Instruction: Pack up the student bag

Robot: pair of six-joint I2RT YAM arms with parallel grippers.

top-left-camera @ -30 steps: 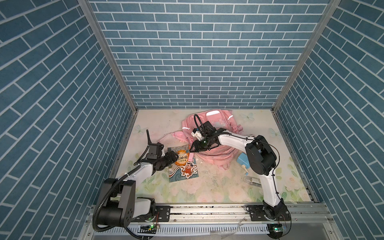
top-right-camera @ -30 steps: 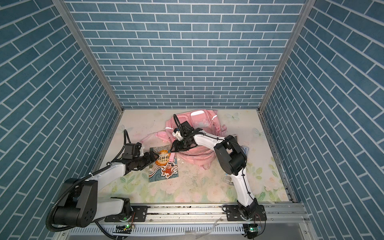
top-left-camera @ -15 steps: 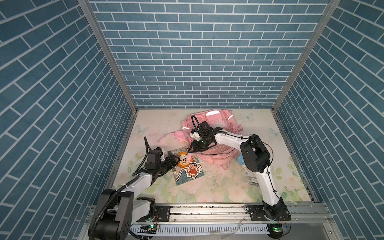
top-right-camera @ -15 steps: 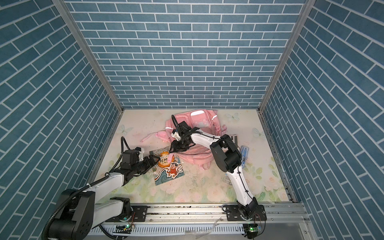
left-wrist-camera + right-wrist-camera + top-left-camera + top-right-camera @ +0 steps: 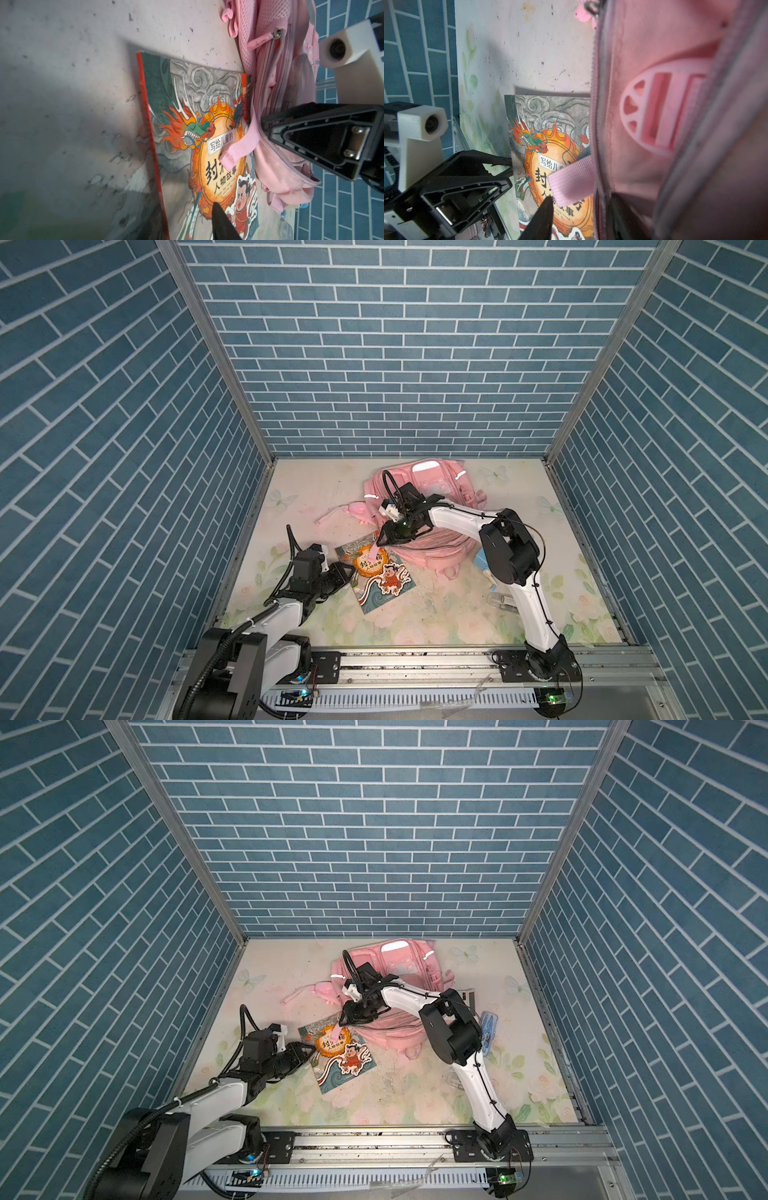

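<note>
Left claw (image 5: 349,570) has narrowed on book (image 5: 382,580) side edge, grip unsure; right claw (image 5: 382,539) pinches rim of student bag (image 5: 432,549), lying rear-centre of desk (image 5: 457,614), just beyond book's far end; left arm nearer.

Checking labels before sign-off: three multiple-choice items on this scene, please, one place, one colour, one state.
1. Where is the book? A) by the back wall B) on the table at the student bag's near-left edge C) inside the bag
2. The strap across its cover is: A) blue B) pink C) black
3. The book lies: A) closed, cover up B) open at its pages C) standing on edge
Answers: 1 B, both top views show it there; 2 B, pink webbing in the left wrist view; 3 A, the dragon cover faces up.
</note>
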